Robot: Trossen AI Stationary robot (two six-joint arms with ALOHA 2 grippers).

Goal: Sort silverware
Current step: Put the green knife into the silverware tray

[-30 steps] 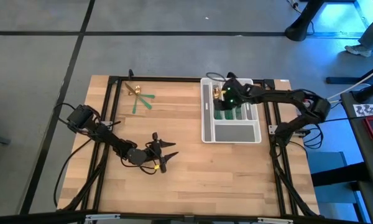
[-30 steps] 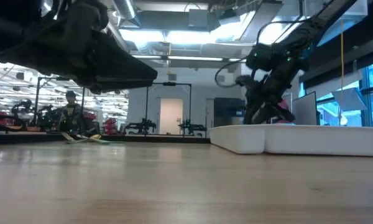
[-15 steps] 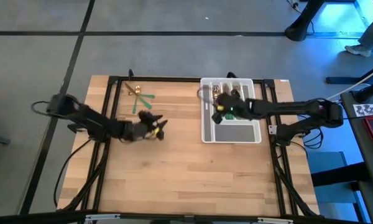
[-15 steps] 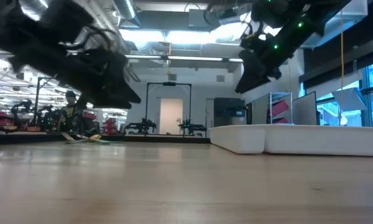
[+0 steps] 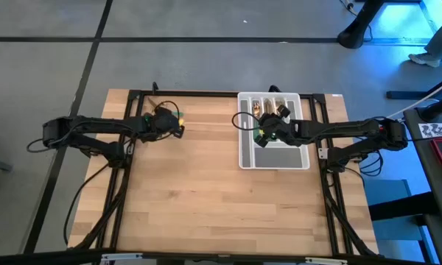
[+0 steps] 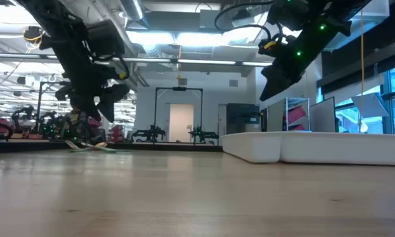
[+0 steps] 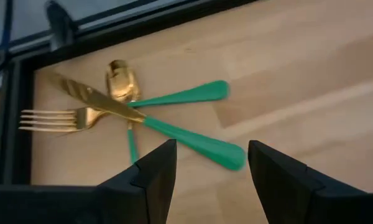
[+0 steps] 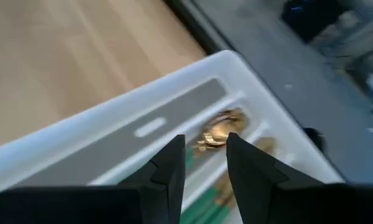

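Three pieces of silverware lie crossed on the wood at the table's far left: a knife (image 7: 174,132), a spoon (image 7: 122,81) and a fork (image 7: 56,118), all with gold heads and green handles. My left gripper (image 7: 211,171) hovers open just on the near side of them, slanting down, with nothing between its fingers; in the low view it (image 6: 99,108) hangs above the pile (image 6: 89,146). My right gripper (image 8: 205,168) hangs above the white slotted tray (image 5: 243,151), its fingers a little apart and nothing between them. Sorted gold-headed pieces (image 8: 221,130) lie in the tray's slots.
A black frame rail (image 7: 143,28) runs just beyond the loose silverware along the table's far edge. The tray (image 6: 316,148) stands at the far right. Bare wood (image 5: 206,199) fills the middle and near part. One person's lower leg and shoe show beyond the far right corner (image 5: 427,37).
My left gripper has swung from the table's near middle toward the far left, up to the loose silverware, turning as it went. My right gripper has risen out of the tray's far part, come a little toward the near edge, and rolled.
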